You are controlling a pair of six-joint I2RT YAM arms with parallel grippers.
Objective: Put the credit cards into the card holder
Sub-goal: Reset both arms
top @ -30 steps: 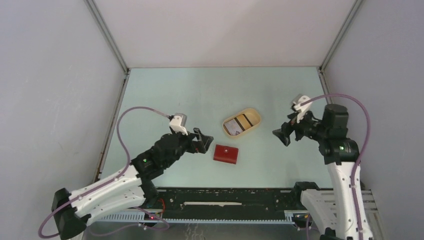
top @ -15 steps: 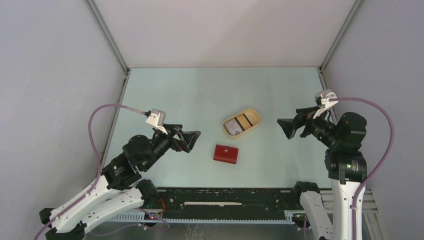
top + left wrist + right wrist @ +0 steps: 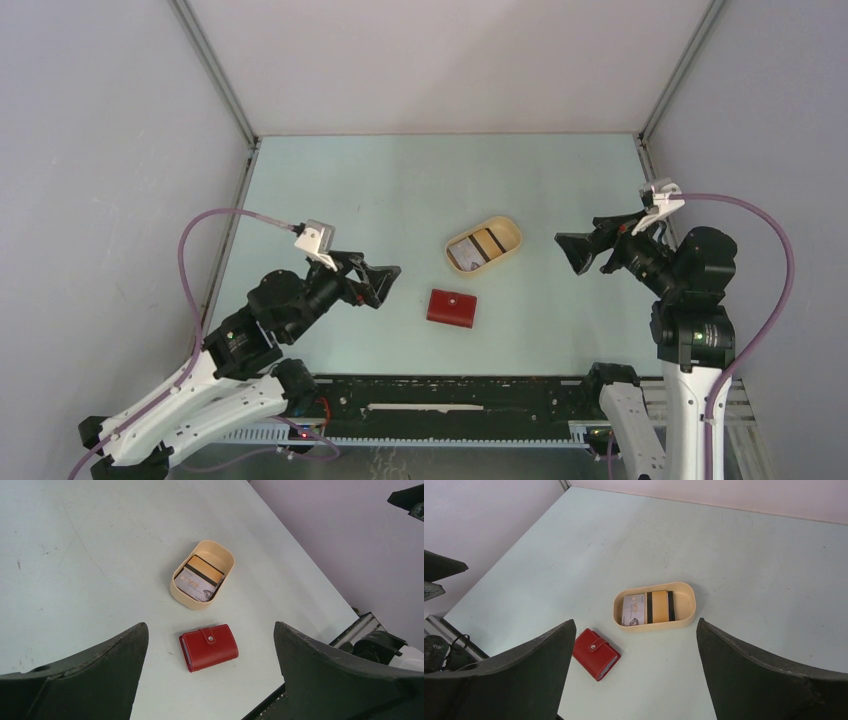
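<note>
The red card holder lies snapped shut on the pale table, also seen in the left wrist view and right wrist view. The credit cards lie stacked in a beige oval tray: a whitish printed one and a yellowish one with dark stripes. My left gripper hangs open to the left of the holder, apart from it. My right gripper hangs open to the right of the tray, above the table. Both hold nothing.
The tray's rim stands just beyond the holder. A black rail runs along the near table edge between the arm bases. Grey walls enclose the table on the left, right and far sides.
The left gripper has risen higher above the table, and the right gripper has risen too. Holder, tray and cards have not moved.
</note>
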